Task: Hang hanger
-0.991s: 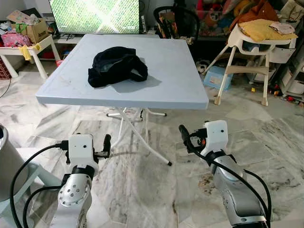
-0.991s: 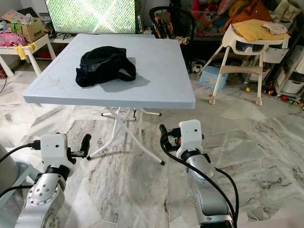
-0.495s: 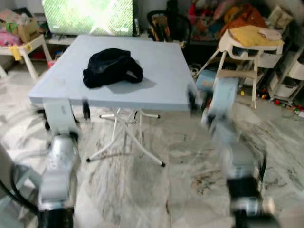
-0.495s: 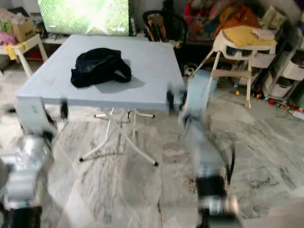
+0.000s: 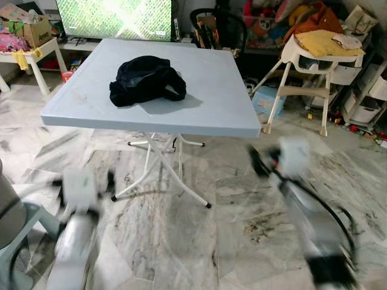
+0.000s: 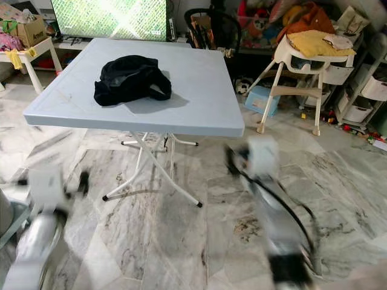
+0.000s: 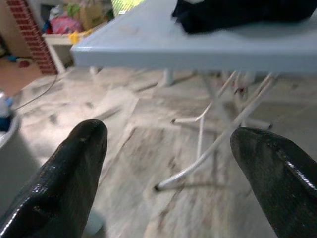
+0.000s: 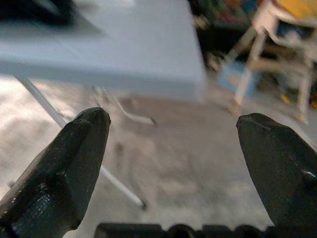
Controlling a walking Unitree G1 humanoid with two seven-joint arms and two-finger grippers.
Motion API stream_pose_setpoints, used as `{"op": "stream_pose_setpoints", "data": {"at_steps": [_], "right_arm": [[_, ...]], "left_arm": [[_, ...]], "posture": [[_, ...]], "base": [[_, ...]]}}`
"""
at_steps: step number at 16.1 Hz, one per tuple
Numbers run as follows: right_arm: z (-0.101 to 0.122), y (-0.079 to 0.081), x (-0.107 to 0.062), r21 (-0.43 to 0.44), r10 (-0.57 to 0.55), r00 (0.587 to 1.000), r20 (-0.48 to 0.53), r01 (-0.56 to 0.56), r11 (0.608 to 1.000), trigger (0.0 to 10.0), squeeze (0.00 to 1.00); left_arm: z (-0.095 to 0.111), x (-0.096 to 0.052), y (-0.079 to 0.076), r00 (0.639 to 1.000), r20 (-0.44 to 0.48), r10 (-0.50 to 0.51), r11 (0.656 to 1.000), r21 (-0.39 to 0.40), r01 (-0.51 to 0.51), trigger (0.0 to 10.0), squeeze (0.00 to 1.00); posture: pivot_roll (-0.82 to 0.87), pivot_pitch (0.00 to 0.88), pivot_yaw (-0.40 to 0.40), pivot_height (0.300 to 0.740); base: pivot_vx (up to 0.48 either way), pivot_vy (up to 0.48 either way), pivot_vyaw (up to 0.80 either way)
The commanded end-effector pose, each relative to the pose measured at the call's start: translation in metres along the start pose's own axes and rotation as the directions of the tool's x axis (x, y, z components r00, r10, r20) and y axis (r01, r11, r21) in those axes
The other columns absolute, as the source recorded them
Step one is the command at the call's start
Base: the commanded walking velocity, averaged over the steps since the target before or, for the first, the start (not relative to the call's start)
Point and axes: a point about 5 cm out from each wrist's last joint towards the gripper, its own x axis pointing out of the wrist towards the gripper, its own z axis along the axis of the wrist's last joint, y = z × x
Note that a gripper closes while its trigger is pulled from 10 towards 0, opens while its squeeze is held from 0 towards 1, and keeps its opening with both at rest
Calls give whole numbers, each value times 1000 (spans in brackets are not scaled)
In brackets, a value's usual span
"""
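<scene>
A black garment (image 5: 145, 78) lies crumpled on the light blue folding table (image 5: 151, 121), toward its far left. I can make out no hanger among the things in view. Both arms are blurred with motion, low in front of the table over the marble floor. My left gripper (image 5: 110, 181) is below the table's left front corner, and in the left wrist view its fingers (image 7: 74, 168) stand wide apart with nothing between them. My right gripper (image 5: 257, 164) is below the right front corner, open and empty as well, with fingers (image 8: 69, 163) spread.
The table's white crossed legs (image 5: 163, 172) stand just ahead of the grippers. A high chair (image 5: 320, 48) with yellow cloth is at the back right, a television (image 5: 115, 18) behind the table, a small white table (image 5: 30, 57) at the far left, a grey bin (image 5: 9, 208) near my left arm.
Both arms swung up to the table's front edge half a second ago and are lower again now, still blurred. The camera has shifted a little. The garment has not moved.
</scene>
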Motion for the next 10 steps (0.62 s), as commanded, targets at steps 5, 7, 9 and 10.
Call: {"op": "stream_pose_setpoints", "data": {"at_steps": [5,7,9,10], "right_arm": [[6,-11,-6,25,-40,999,12,40,999,10000,0],[10,2,-2,31,-4,1000,28,3,1000,10000,0],[14,5,-2,28,11,999,38,-12,1000,10000,0],[15,5,-2,31,18,999,46,-19,999,10000,0]], "left_arm": [[5,-7,-6,1000,23,-17,1000,-13,17,10000,0],[16,2,-9,998,55,-16,999,-36,18,10000,0],[24,7,-5,997,77,11,999,-41,-8,10000,0],[29,11,0,995,91,38,999,-42,-34,10000,0]], "posture": [[11,19,-38,740],[11,17,-40,740],[8,21,-44,740],[8,26,-45,740]], "base": [[0,0,-440],[0,0,-800],[0,0,-800],[0,0,0]]}}
